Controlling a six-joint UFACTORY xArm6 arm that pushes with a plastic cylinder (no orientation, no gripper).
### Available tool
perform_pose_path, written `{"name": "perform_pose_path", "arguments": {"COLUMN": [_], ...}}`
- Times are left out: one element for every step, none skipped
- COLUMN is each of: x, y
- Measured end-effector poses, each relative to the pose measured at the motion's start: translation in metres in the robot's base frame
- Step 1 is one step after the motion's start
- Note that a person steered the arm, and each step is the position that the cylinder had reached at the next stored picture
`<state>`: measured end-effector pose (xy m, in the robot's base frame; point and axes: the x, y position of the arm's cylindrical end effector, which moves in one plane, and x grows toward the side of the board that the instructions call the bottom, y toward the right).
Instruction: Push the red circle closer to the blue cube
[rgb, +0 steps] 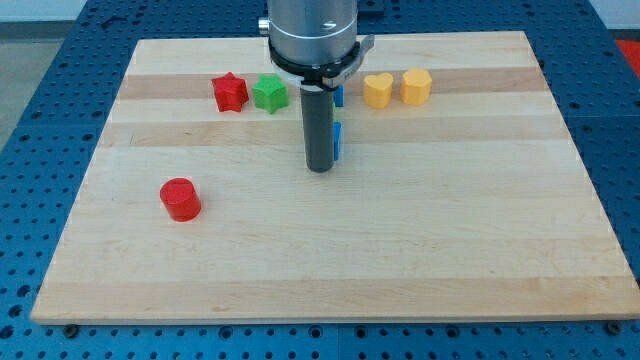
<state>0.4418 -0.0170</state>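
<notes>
The red circle (181, 199) is a short red cylinder lying at the view's left, below the middle of the wooden board (400, 250). A blue block (339, 141) shows only as a thin sliver behind the rod, just right of it; its shape cannot be made out. A second blue sliver (339, 96) shows higher up, right of the rod. My tip (319, 169) rests on the board near its centre, far to the right of the red circle and right beside the lower blue block.
A red star (230, 93) and a green star (270, 93) sit side by side near the view's top, left of the rod. A yellow heart (378, 90) and a yellow hexagon (416, 87) sit right of it.
</notes>
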Motion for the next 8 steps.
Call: {"name": "perform_pose_path", "arguments": {"x": [0.02, 0.038, 0.058, 0.094, 0.123, 0.134, 0.135, 0.138], "y": [0.005, 0.006, 0.015, 0.033, 0.048, 0.048, 0.043, -0.004]}}
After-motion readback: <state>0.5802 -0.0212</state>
